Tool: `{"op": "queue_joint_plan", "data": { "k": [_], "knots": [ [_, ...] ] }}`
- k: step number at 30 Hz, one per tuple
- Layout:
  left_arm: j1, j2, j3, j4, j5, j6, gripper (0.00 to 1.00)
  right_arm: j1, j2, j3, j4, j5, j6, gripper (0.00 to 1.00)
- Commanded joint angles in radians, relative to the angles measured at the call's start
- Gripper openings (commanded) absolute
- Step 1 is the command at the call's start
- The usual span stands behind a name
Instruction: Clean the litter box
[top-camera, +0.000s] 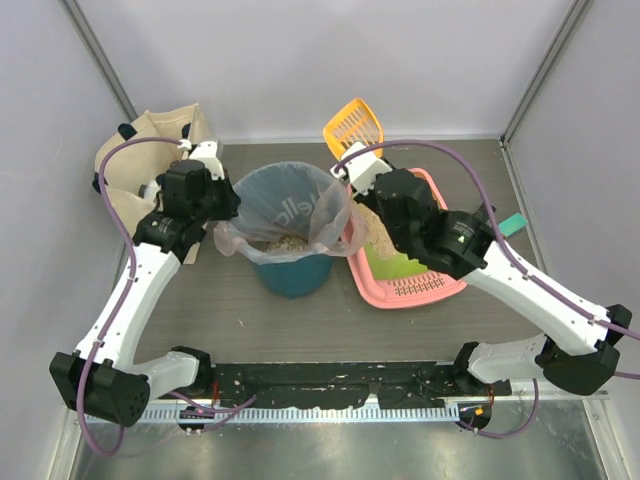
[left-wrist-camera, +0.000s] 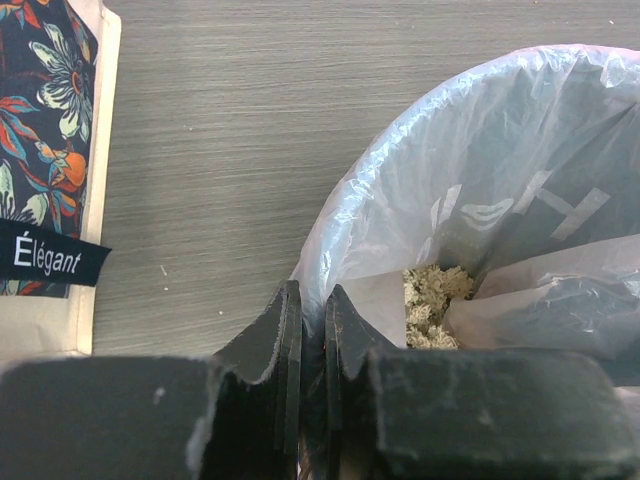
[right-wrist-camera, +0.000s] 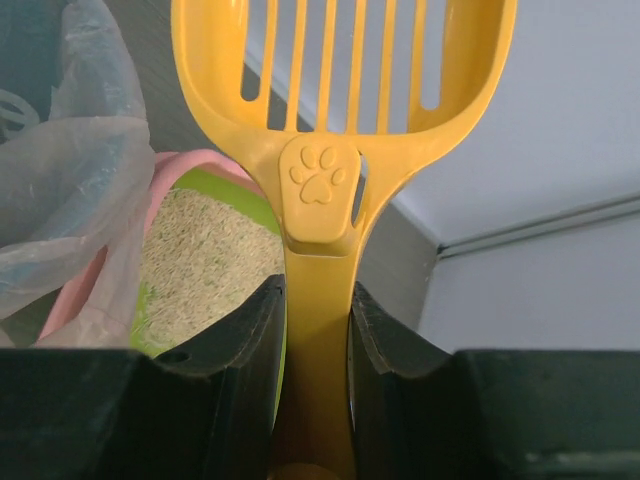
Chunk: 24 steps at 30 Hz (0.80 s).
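Right claw (right-wrist-camera: 315, 290) grips orange scoop (right-wrist-camera: 318, 180) by its handle; left claw (left-wrist-camera: 312, 295) pinches clear bag (left-wrist-camera: 480, 160) at rim.

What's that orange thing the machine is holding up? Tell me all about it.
The scoop is glossy orange-yellow plastic: a slotted blade, a raised paw print at its neck, a flat handle. The right fingers clamp that handle from both sides, holding it in the air beyond the far end of the litter box. No litter shows on its slots.

Plastic litter box (top-camera: 420, 288), glossy scoop (right-wrist-camera: 318, 180), bag (left-wrist-camera: 480, 180) (thin film)
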Motion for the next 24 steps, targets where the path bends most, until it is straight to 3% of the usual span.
{"op": "queue_joint_plan", "data": {
  "k": [1,5,6,8,9,12,13,15,24],
  "knots": [
    [0.013,-0.016,0.039,0.064,-0.017,0.023,0.00,-0.078,-0.020,0.092,-0.179,-0.100,0.261,0.01],
    [0.013,-0.030,0.036,0.074,-0.005,0.032,0.02,-0.181,-0.018,0.085,-0.320,-0.137,0.456,0.01],
    [0.013,-0.032,0.036,0.074,-0.002,0.037,0.15,-0.210,-0.021,0.076,-0.370,-0.148,0.494,0.01],
    [0.013,-0.033,0.034,0.076,-0.002,0.046,0.30,-0.236,-0.038,0.031,-0.411,-0.153,0.557,0.01],
    [0.013,-0.038,0.034,0.078,-0.002,0.047,0.52,-0.267,-0.046,-0.004,-0.446,-0.160,0.625,0.01],
    [0.013,-0.053,0.034,0.090,-0.002,0.064,0.86,-0.305,-0.076,-0.058,-0.490,-0.221,0.718,0.01],
    [0.013,-0.058,0.034,0.090,-0.013,0.069,0.91,-0.325,-0.092,-0.070,-0.495,-0.238,0.739,0.01],
    [0.013,-0.079,0.037,0.090,-0.051,0.084,0.99,-0.341,-0.098,-0.114,-0.501,-0.275,0.762,0.01],
    [0.013,-0.144,0.126,0.027,-0.189,0.075,1.00,-0.368,-0.035,-0.237,-0.538,-0.324,0.800,0.01]
  ]
}}
